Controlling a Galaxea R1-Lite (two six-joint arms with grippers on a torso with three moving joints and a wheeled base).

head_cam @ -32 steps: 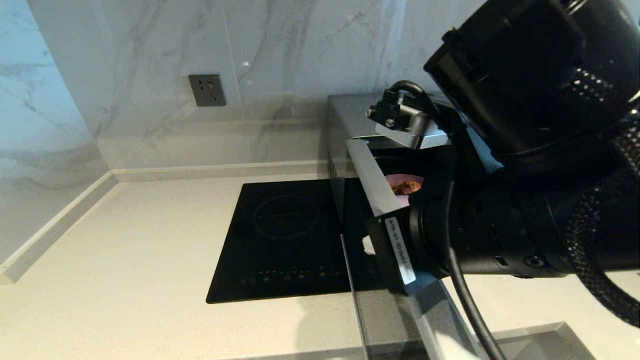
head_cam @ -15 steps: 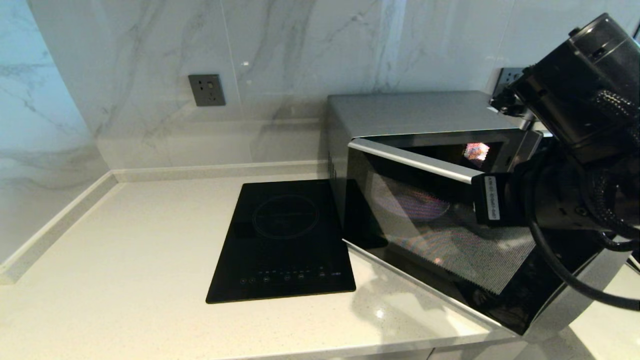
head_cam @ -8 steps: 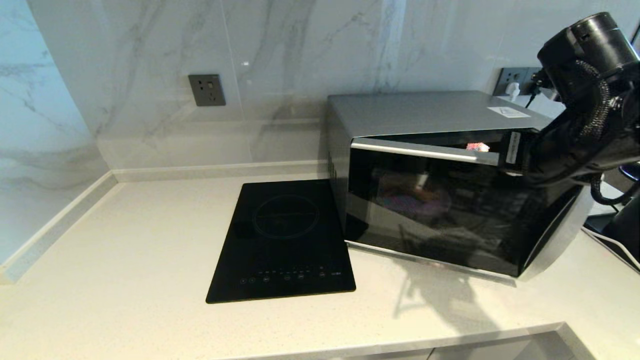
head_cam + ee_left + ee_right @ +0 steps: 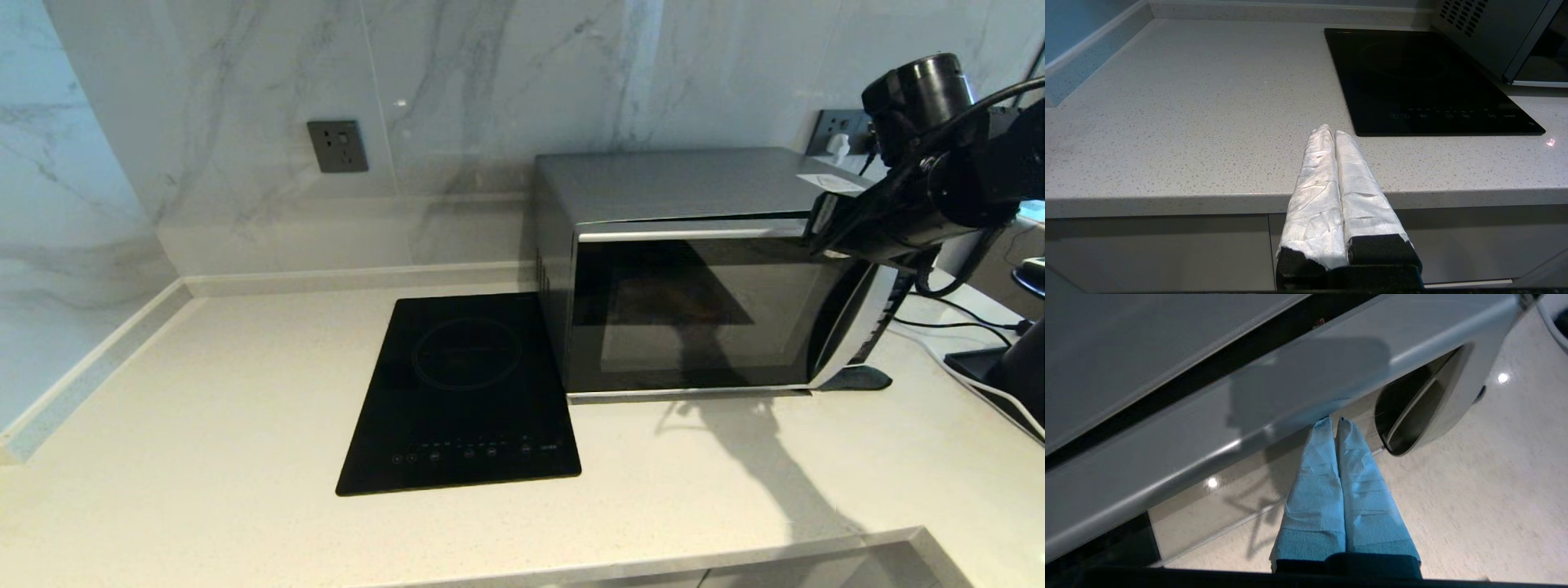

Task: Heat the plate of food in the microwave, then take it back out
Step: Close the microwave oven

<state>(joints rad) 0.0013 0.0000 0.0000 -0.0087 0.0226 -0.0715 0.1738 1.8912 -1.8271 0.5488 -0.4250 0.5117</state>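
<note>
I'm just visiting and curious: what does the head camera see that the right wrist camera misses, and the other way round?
Only the head view shows the whole microwave, the black hob and a wall socket. Only the right wrist view shows the right gripper up close, shut, its fingers at the door's top edge. Both show the door handle and the pale countertop.

Item count: one microwave (image 4: 694,278), one induction hob (image 4: 465,392), two wall sockets (image 4: 337,146) (image 4: 837,131), two grippers: left gripper (image 4: 1335,134), right gripper (image 4: 1333,422).
</note>
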